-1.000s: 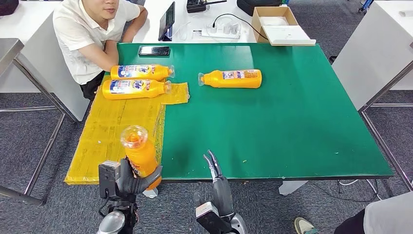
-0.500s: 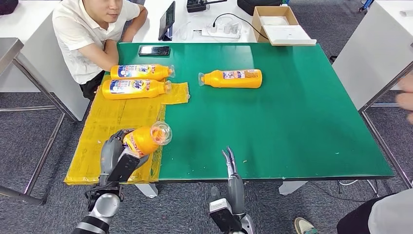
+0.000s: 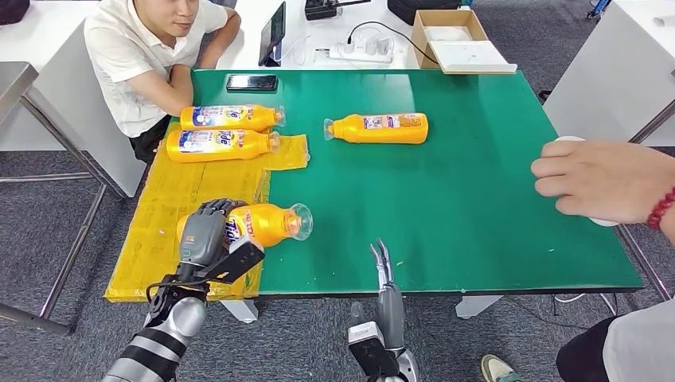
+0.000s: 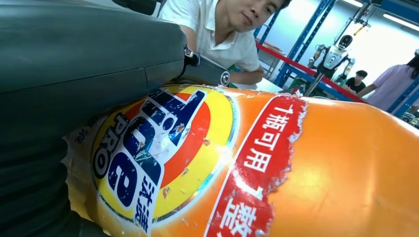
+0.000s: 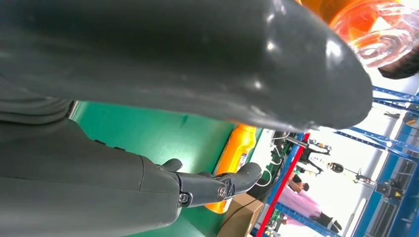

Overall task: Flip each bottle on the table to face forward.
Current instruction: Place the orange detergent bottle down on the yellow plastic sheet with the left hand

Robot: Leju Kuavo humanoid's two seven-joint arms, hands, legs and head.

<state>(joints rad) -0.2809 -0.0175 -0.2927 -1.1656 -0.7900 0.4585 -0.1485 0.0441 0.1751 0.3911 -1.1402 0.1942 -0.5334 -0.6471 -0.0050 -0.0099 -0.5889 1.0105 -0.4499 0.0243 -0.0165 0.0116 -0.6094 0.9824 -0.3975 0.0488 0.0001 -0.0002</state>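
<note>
Four orange bottles lie on the green table as we raise one of them near our front edge. Our left hand wraps its fingers around the held bottle, which half a second ago still tilted up off the yellow sheet and now lies on its side, clear cap pointing away from the hand toward our right. A second ago it stood upright in the same grasp, lower at the table's corner. In the left wrist view the label of this bottle faces the camera, pressed against the grey thumb. Our right hand holds nothing, its fingers straight and close together, pointing over the table edge just right of the held bottle's cap; it has barely shifted. Far ahead of the left hand, two bottles rest side by side, unchanged, and a single bottle lies beyond the right hand. A person's hand has newly reached in from our far right. A seated person leans at the far corner.
</note>
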